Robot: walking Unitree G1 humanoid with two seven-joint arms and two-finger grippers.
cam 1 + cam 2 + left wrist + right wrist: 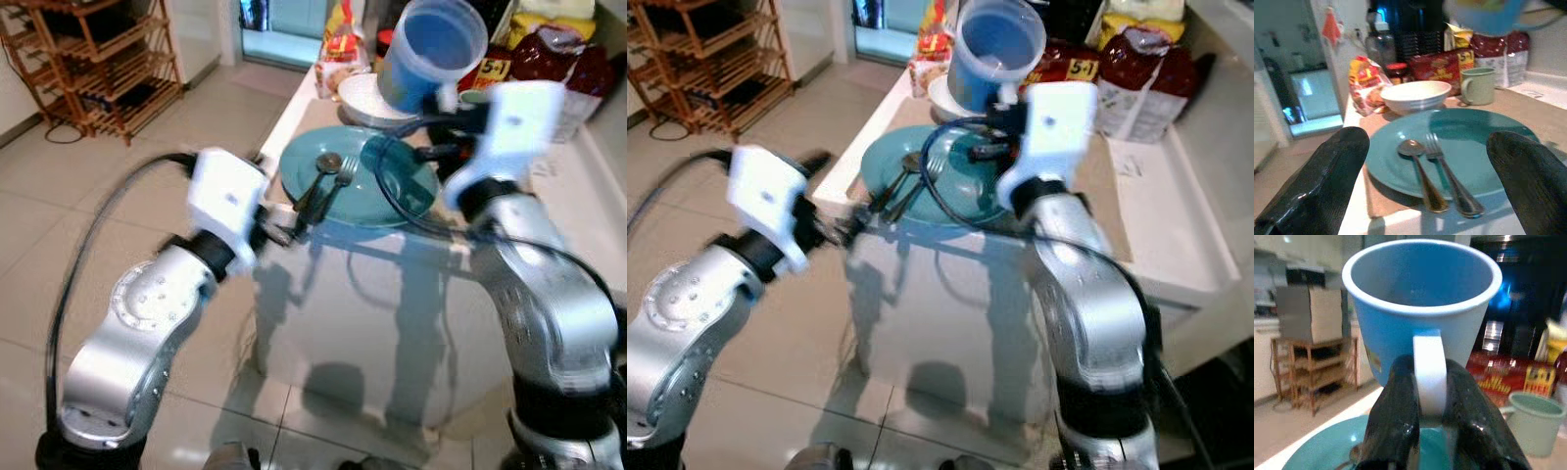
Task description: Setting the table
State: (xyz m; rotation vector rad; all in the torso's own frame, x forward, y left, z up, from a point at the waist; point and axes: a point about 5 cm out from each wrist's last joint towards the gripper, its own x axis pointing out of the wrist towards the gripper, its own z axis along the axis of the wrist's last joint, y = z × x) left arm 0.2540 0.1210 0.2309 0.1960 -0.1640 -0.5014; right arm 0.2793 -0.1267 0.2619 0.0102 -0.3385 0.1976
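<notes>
**Blue mug held aloft over a crowded counter corner**

The work surface was a pale counter jutting into a tiled room, with a brown placemat on it and a wooden shelf rack standing well apart across the floor. A teal plate lay on the mat at the counter's near edge, carrying a spoon and a fork side by side, their handles reaching to the plate's near rim. Behind the plate sat a white bowl, a pale green mug, and a row of snack bags against the back.

The right gripper had its two black fingers clamped on the white handle of a blue mug, which hung upright in the air above the far side of the plate, clear of it.

The left gripper hovered just off the counter's near edge, fingers spread wide and holding nothing, facing the cutlery.

Open counter lay to the right of the mat; the back was crowded with bags.
</notes>
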